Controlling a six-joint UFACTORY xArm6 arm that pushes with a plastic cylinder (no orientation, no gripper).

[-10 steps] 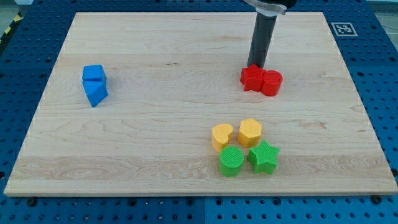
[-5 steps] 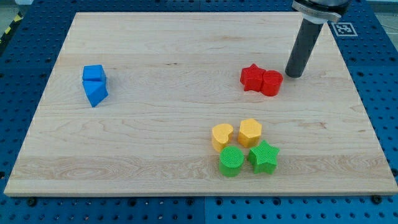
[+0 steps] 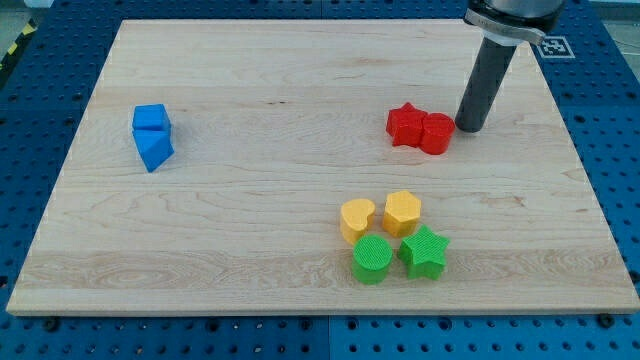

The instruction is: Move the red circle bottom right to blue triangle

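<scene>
The red circle [image 3: 436, 133] lies right of the board's middle, touching a red star [image 3: 405, 125] on its left. The blue triangle [image 3: 155, 151] lies at the view's left, just below and touching a blue cube [image 3: 150, 118]. My tip [image 3: 469, 127] rests on the board just right of the red circle, very close to its edge; I cannot tell if they touch.
A yellow heart [image 3: 357, 218] and a yellow hexagon [image 3: 401, 212] sit side by side near the view's bottom. A green circle [image 3: 372, 259] and a green star [image 3: 424, 251] lie just below them. The wooden board [image 3: 250, 230] goes on well behind my tip and some way to its right.
My tip went from above the red star, round to the right of the red circle, then edged slightly left and down towards it. No block has moved.
</scene>
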